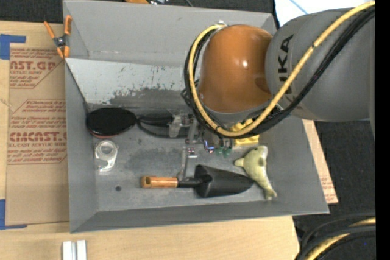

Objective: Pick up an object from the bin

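My gripper (187,162) hangs low in the middle of the bin, under the orange cover on the wrist. Just below it, near the front wall, lies a short wooden handle (159,181) with a metal collar. Its right end meets a black scoop-shaped piece (224,184); whether the two are one tool I cannot tell. To the gripper's right lies a pale yellow-green rubbery toy (257,168) with a curved tail. Nothing shows between the gripper's tips.
A black oval brush (109,121) lies at the left, its dark handle pointing toward the arm. A small clear glass cup (105,153) stands below it. A yellow scrap (247,140) peeks out under the arm. The arm covers the bin's right back part.
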You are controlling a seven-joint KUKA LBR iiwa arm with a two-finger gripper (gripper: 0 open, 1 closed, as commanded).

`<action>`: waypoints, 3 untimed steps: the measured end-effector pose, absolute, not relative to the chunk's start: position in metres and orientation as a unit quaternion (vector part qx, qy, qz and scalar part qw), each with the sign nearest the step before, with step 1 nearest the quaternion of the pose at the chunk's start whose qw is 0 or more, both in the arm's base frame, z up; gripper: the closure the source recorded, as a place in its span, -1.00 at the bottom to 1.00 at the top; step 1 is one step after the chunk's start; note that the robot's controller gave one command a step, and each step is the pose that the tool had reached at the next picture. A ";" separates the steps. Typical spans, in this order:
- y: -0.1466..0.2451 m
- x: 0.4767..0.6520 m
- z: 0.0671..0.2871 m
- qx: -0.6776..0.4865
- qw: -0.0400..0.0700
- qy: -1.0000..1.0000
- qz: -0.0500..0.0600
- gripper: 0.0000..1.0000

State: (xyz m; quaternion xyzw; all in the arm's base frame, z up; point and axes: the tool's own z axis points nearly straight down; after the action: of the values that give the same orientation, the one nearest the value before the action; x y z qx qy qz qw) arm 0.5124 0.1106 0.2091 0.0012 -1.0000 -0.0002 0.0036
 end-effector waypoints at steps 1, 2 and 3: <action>0.110 0.514 0.214 0.000 -0.001 -1.000 -0.001 -1.00; 0.065 0.482 0.081 -0.014 -0.001 -1.000 -0.002 -1.00; 0.081 0.484 0.139 -0.037 -0.009 -0.999 -0.004 -1.00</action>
State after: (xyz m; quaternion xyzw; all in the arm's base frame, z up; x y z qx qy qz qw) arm 0.4839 0.0808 0.1389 -0.0368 -0.9993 -0.0039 -0.0095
